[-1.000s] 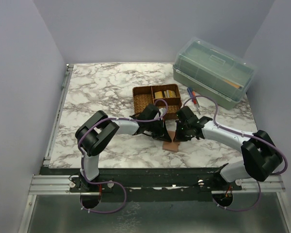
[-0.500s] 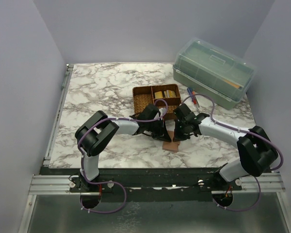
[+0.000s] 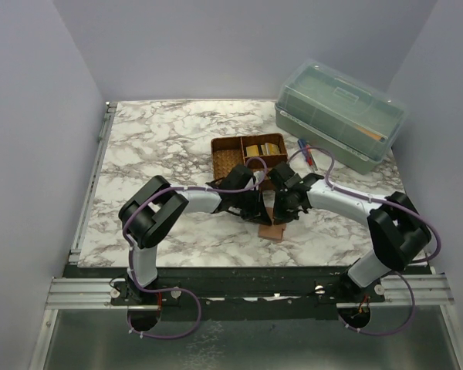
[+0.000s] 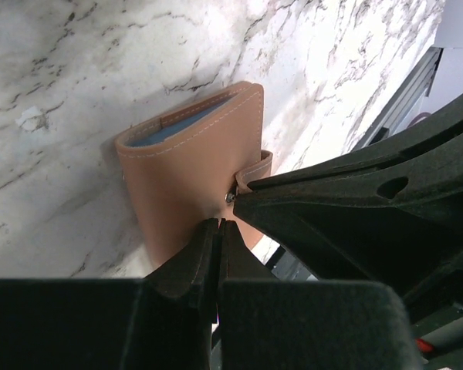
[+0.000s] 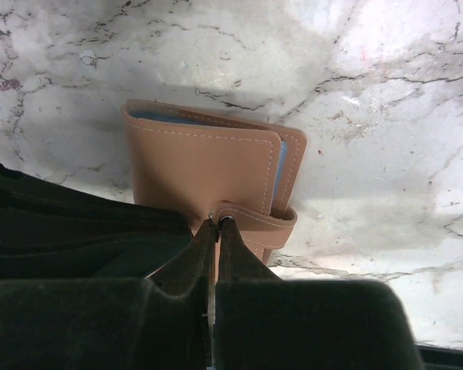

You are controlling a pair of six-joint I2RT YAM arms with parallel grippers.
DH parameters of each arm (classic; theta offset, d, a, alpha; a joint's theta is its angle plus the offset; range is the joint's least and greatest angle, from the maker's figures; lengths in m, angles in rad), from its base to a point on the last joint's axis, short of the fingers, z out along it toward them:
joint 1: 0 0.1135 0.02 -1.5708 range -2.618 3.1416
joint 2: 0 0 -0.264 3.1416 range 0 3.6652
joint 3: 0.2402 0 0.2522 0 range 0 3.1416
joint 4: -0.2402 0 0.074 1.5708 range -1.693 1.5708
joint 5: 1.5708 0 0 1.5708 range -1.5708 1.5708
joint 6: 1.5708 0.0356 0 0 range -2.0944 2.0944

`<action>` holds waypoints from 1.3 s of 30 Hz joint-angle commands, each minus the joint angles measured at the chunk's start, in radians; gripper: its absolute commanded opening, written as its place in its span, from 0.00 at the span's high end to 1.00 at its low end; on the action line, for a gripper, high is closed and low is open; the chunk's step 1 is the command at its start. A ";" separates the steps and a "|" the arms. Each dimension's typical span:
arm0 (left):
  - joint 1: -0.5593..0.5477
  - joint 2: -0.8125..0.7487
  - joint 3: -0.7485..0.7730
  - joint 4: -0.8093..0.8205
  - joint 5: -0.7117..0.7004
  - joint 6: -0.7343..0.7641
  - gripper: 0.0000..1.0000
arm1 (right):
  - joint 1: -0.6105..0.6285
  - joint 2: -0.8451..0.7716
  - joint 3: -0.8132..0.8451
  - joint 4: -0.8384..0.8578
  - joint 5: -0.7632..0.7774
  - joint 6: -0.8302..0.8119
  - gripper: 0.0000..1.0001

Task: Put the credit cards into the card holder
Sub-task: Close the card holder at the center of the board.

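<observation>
The right arm has swung its forearm inward since a second ago, bringing the right pincer (image 3: pixel 282 205) closer to the left pincer (image 3: pixel 255 208), which has hardly shifted. Both now crowd over the card holder (image 4: pixel 189 162), which lies folded on the table (image 3: pixel 162 131) directly under and ahead of their tips.

The left pincer (image 4: pixel 218 225) is closed, its joined tips resting on the middle of the tan cover with nothing visibly between them. The right pincer (image 5: pixel 217 223) is closed too, its tips meeting at the end of the snap tab (image 5: pixel 255 223), touching it rather than clearly clamping it.

The step in hand looks like unsnapping and opening the holder. To do it well, the left pincer should press the cover flat as an anchor while the right one works under the tab's free end and lifts away from the stud, slowly, so the holder neither slides nor flips. The credit cards (image 3: pixel 256 149), seemingly the yellowish pieces in the woven tray (image 3: pixel 225 158) beyond both pincers, wait untouched.
</observation>
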 commanded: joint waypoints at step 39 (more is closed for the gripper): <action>0.174 -0.428 -0.301 -0.161 -0.025 0.028 0.96 | 0.127 0.221 -0.063 0.368 -0.095 0.031 0.67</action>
